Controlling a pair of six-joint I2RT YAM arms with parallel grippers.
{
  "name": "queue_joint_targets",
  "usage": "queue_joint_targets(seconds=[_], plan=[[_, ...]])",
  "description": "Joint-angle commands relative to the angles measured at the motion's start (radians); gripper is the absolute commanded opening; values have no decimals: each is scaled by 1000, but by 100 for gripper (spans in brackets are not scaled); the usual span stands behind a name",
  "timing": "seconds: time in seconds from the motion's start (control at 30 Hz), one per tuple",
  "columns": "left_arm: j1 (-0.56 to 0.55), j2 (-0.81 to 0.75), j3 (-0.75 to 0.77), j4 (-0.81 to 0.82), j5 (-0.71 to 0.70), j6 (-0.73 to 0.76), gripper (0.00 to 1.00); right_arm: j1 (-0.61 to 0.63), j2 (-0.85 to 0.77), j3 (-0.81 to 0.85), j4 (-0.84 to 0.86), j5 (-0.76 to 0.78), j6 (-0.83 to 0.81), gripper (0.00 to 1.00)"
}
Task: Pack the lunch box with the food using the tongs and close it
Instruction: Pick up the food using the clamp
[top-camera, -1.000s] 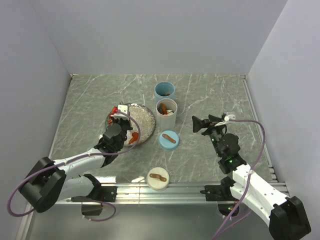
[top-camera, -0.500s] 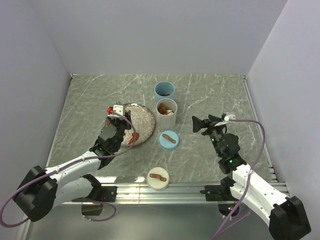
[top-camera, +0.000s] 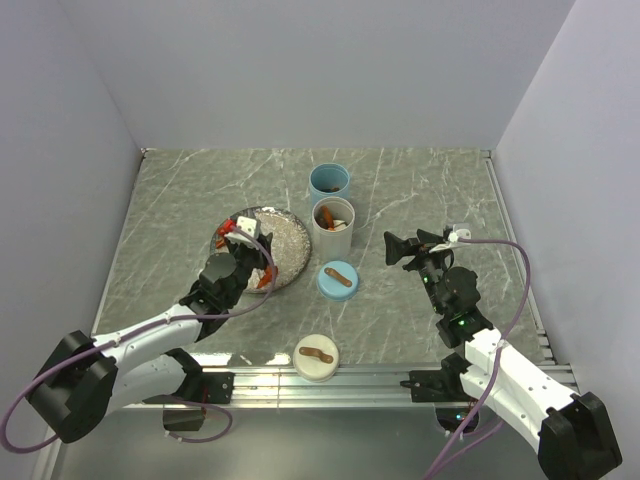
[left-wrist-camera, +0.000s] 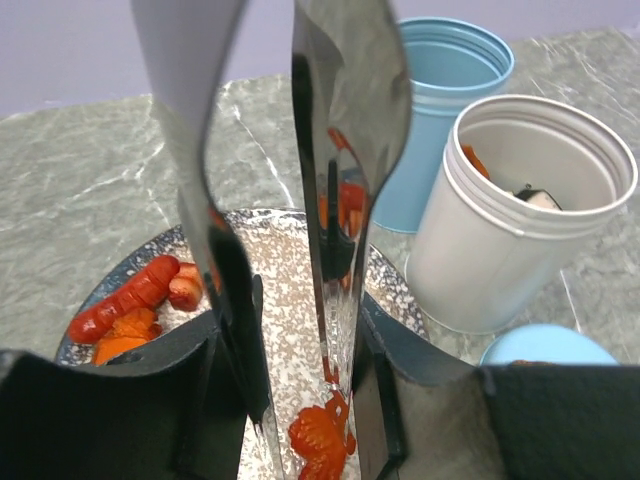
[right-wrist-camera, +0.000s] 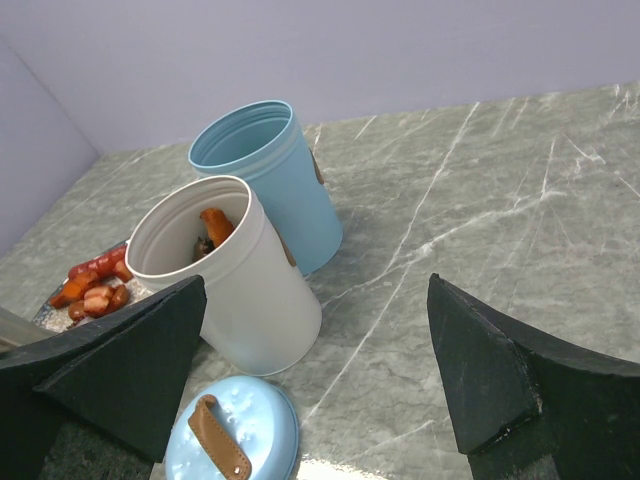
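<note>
My left gripper (top-camera: 243, 264) hangs over the near part of the speckled plate (top-camera: 288, 238) and is shut on the tongs (left-wrist-camera: 345, 150). Both shiny arms run between its fingers (left-wrist-camera: 415, 380), a gap between them. An orange-red piece of food (left-wrist-camera: 322, 440) lies on the plate (left-wrist-camera: 290, 260) between the arms. Sausage and orange pieces (left-wrist-camera: 130, 300) lie at the plate's left edge. The lunch box is a white cup (top-camera: 333, 228) with food (right-wrist-camera: 215, 225) inside and a blue cup (top-camera: 329, 183) behind it, both uncovered. My right gripper (top-camera: 400, 247) hovers right of the cups, open and holding nothing.
A blue lid (top-camera: 338, 279) with a brown strap lies in front of the white cup. A white lid (top-camera: 316, 357) with a brown strap sits near the table's front rail. Grey walls enclose the marble table on three sides.
My left gripper has moved only slightly over the plate, and the tongs' arms have spread wider. The right arm has not moved.
</note>
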Motion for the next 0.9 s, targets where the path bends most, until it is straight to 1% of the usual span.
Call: queue_joint_targets(seconds=[0.0,0.5,0.67,0.8,0.83,0.87], plan=[[2,-13,-7,44,48,-21,44,-6,-12,-1,22,9,-2,98],[2,102,7,91,91,9,43,-6,-16,-1,21,6,0,98],[6,179,19,152,110,42,43,-6,-18,-2,19,7,0,98],[6,223,24,215,88,65,42,-6,-21,-2,19,7,0,98],[6,231,24,243,91,103,42,-6,-21,-2,19,7,0,98],[6,234,24,255,93,110,41,-6,-18,-2,19,7,0,98]])
